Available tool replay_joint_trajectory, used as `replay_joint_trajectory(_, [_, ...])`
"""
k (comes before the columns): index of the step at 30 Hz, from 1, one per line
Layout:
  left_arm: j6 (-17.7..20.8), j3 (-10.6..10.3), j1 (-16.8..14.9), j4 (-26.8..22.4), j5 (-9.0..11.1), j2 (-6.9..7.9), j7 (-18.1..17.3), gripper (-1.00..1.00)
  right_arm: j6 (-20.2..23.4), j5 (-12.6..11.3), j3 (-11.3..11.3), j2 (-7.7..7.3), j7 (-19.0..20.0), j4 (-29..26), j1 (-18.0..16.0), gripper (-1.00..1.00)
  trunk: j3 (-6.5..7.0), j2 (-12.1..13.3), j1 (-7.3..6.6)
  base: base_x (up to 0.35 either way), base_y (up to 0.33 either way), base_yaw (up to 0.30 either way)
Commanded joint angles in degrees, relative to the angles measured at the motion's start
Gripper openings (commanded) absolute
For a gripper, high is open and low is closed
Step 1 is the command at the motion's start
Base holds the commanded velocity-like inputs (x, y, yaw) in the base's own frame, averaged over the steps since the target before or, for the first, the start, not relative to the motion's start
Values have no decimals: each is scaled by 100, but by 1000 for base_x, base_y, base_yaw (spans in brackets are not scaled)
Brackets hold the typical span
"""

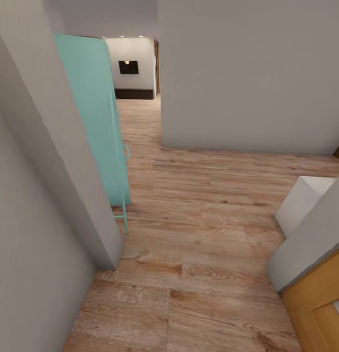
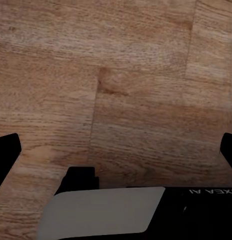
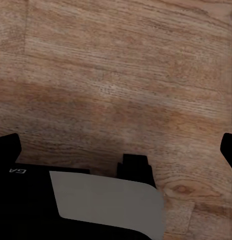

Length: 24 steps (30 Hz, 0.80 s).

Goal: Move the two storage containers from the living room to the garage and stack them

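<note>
1. from the head camera i am looking down a hallway with a light wood plank floor (image 1: 199, 205); no storage container shows in any of my three feeds, so i cannot say where either one is.
2. a grey wall corner (image 1: 52, 161) runs from 11 o'clock down to about 7 o'clock on my left side.
3. a teal ironing board stands upright just beyond that corner, at roughly 11 o'clock, with its legs on the edge facing the hallway.
4. a broad pale grey wall (image 1: 252, 73) fills 1 to 2 o'clock, and the passage between it and the teal ironing board leads to a far room with a white wall and a small dark rectangle (image 1: 128, 67) on it.
5. at 4 o'clock sits a white box-like block (image 1: 306, 200), and at 5 o'clock a yellow wooden door (image 1: 318, 305).
6. left gripper (image 2: 116, 150): fingers spread wide apart, nothing between them, plank floor below.
7. right gripper (image 3: 116, 150): likewise spread apart and empty over the planks.
</note>
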Motion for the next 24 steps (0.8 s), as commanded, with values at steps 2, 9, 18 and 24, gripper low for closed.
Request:
replay_joint_trajectory(2, [-21, -50, -3, 5, 50, 1, 28, 100, 8, -4, 27, -4, 7, -4, -3, 100, -4, -2, 3, 338, -101, 0])
replay_joint_trajectory(9, [-21, -50, -3, 5, 50, 1, 29, 100, 8, -15, 27, -4, 8, -4, 1, 100, -4, -2, 3, 329, -156, -70])
replay_joint_trajectory(18, [-24, -50, -3, 5, 50, 1, 29, 100, 8, -17, 27, -4, 10, -4, -1, 100, -4, -2, 3, 322, -123, -72])
replay_joint_trajectory(24, [-29, -50, -3, 5, 50, 1, 28, 100, 3, -28, 27, 2, 7, 0, -2, 100, -4, -2, 3, 342, -16, -7])
